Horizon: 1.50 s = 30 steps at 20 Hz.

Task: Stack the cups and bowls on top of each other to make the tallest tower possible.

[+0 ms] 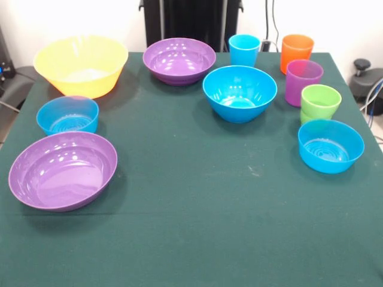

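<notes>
In the front view all stand apart and upright on the green table [197,197]. The large yellow bowl [81,64] is at the far left. One purple bowl [179,60] is at the far middle, the other purple bowl [62,170] at the near left. The medium blue bowl [239,92] is right of centre. One small blue bowl [67,115] is at the left, the other small blue bowl [330,145] at the right. The light blue cup [244,49], orange cup [297,52], purple cup [303,82] and lime green cup [320,103] stand at the far right. The gripper is out of view.
The robot's black pedestal [191,21] stands behind the table's far edge. Dark equipment [366,78] and cables lie off the right edge.
</notes>
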Motion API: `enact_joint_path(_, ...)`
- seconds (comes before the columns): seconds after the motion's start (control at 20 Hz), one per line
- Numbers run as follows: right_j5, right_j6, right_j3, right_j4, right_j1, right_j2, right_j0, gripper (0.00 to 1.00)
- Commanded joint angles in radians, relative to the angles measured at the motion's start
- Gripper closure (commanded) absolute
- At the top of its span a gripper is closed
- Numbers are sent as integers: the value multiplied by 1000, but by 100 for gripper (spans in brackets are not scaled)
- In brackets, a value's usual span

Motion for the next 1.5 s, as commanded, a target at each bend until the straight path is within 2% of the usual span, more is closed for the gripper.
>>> enact_joint_path(0.05,63,-151,-91,-87,25,21,-64,0)
enact_joint_path(0.2,-47,-258,-58,-64,76,14,-120,0)
enact_joint_path(0.4,-143,-400,-29,-27,124,30,-200,0)
enact_joint_path(0.6,-132,-513,-59,-2,157,75,-282,0)
enact_joint_path(0.75,-91,-551,-107,-5,187,120,-332,0)
enact_joint_path(0.85,-98,-564,-104,-6,193,144,-350,0)
enact_joint_path(1.05,-124,-526,-74,-8,188,163,-337,0)
enact_joint_path(1.5,-241,-419,41,16,159,148,-257,0)
